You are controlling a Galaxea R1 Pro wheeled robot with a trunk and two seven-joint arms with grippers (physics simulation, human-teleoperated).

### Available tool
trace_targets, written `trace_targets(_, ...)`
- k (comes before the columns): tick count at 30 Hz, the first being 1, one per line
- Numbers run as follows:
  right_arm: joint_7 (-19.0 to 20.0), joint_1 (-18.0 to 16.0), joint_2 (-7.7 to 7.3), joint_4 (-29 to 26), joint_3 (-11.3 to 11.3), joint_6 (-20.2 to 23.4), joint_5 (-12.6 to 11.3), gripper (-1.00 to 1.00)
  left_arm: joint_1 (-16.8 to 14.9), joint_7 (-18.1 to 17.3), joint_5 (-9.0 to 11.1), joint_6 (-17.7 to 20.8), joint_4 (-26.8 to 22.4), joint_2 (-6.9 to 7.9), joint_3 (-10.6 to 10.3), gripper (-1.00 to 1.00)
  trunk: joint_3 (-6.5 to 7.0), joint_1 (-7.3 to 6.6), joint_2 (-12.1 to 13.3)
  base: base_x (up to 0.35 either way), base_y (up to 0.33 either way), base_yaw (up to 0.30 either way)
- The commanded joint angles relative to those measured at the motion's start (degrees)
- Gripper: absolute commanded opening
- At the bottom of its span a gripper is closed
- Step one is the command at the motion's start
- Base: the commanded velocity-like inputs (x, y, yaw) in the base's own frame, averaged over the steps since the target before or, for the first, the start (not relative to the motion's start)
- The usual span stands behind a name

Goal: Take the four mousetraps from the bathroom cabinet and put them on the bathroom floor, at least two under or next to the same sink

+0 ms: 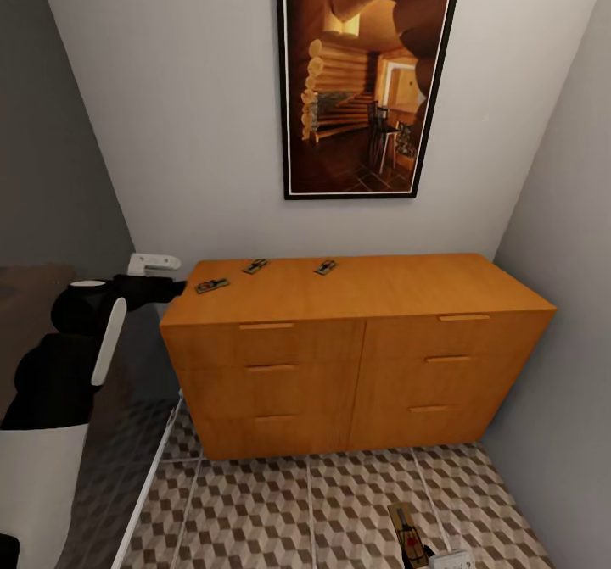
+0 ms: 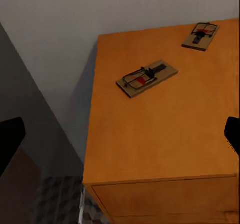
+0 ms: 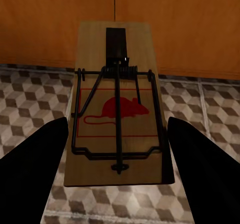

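Right hand grips a mousetrap between its fingers over the bathroom floor, frame bottom. Left hand wide open, empty, above the cabinet; three mousetraps on top. Picture above.

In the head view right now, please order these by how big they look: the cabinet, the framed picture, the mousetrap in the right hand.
1. cabinet
2. framed picture
3. mousetrap in the right hand; it lies nearest the camera and is partly cut off, yet looks smallest.
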Motion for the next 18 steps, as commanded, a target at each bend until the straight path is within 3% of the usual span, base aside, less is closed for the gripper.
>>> trace_targets(1, 0.0, 0.0, -0.02, 0.0, 0.0, -0.2, 0.2, -1.00, 0.0, -2.9, 0.1, 0.2, -0.1, 1.22, 0.0, 1.00, -0.06, 0.00, 0.0, 0.000, 0.000, 0.000)
trace_targets(7, 0.0, 0.0, -0.02, 0.0, 0.0, -0.1, 0.2, -1.00, 0.0, -19.3, -0.2, -0.4, -0.6, 9.50, 0.1, 1.00, -0.06, 0.00, 0.0, 0.000, 0.000, 0.000)
trace_targets(12, 0.1, 0.0, -0.02, 0.0, 0.0, 0.4, 0.2, -1.00, 0.0, -27.6, -0.3, -2.0, -1.7, 14.94, 0.0, 1.00, -0.06, 0.00, 0.0, 0.000, 0.000, 0.000)
trace_targets(15, 0.2, 0.0, -0.02, 0.0, 0.0, 1.8, 0.2, -1.00, 0.0, -32.2, -0.4, -3.2, -1.8, 16.77, 0.0, 1.00, -0.06, 0.00, 0.0, 0.000, 0.000, 0.000)
trace_targets(18, 0.2, 0.0, -0.02, 0.0, 0.0, 2.2, 0.2, -1.00, 0.0, -35.1, -0.5, -4.3, -1.8, 17.43, 0.0, 1.00, -0.06, 0.00, 0.0, 0.000, 0.000, 0.000)
